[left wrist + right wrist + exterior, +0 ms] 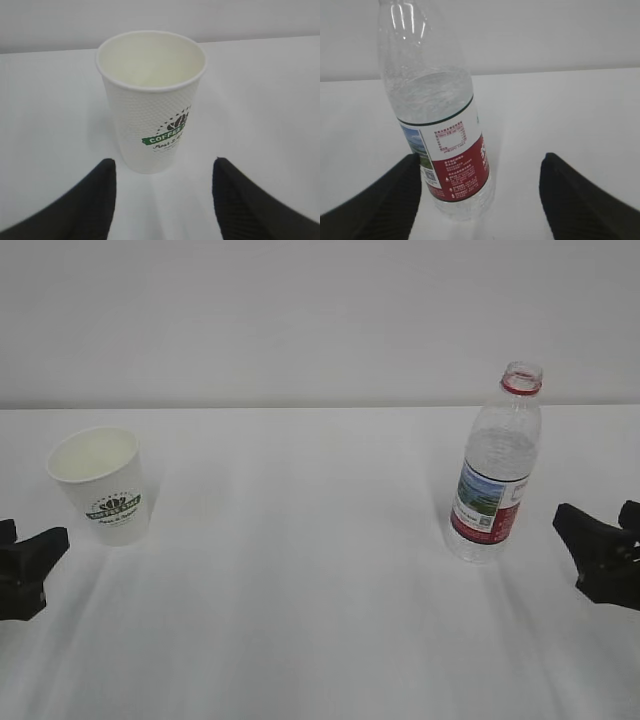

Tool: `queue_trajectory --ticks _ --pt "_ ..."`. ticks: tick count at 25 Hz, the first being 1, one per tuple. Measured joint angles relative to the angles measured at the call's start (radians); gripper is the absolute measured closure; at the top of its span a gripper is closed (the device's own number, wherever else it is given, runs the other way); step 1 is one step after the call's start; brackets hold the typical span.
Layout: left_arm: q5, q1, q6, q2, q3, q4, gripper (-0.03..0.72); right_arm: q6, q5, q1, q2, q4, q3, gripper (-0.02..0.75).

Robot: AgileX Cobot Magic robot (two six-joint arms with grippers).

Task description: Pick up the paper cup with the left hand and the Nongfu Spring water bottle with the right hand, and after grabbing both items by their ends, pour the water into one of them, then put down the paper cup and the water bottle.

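Paper cup [102, 485] stands upright on the white table [300, 570], left side of the exterior view, logo facing the camera, mouth up, inside looks empty and cream. Left gripper [25, 565] sits low at the left edge, near the cup but apart from it, slightly closer to the camera than the cup. In the left wrist view the cup [151, 100] is centred just ahead of the two black fingers [80, 210], which spread wide to either side of its base; no contact, nothing held. Cup base sits just beyond the fingertips rather than between them.

Nongfu Spring water bottle [494, 465] stands upright on the right side, cap off, red neck ring showing, red-and-white label facing forward. Water [500, 455] fills it to about the shoulder above the label. Right gripper [600, 550] is at the right edge, near the bottle, not touching. In the right wrist view the bottle [437, 125] is off to the left of the gap, just beside the left finger [380, 205], possibly brushing it, hard to tell. Jaws spread wide, holding nothing.

Cup and bottle well apart, bare table between them.
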Motion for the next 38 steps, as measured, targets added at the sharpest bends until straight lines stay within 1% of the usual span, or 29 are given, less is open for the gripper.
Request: queue_trajectory --ticks 4,8,13,21,30,38 --pt "0.000 0.000 0.000 0.000 -0.019 0.000 0.244 0.000 0.000 0.000 0.000 0.000 -0.014 0.178" --pt "0.000 0.000 0.000 0.000 -0.027 0.000 0.244 0.000 0.000 0.000 0.000 -0.009 -0.032 0.137" --pt "0.000 0.000 0.000 0.000 -0.027 0.000 0.244 0.000 -0.004 0.000 0.037 -0.060 -0.062 0.112" --pt "0.000 0.000 0.033 0.000 -0.027 0.000 0.244 0.000 -0.005 0.000 0.249 -0.126 -0.139 0.109" --pt "-0.002 0.000 0.035 0.026 -0.031 -0.006 0.244 0.000 -0.005 0.000 0.317 -0.130 -0.204 0.108" --pt "-0.002 0.000 0.037 0.156 -0.099 -0.004 0.244 0.000 -0.006 0.000 0.345 -0.132 -0.237 0.108"
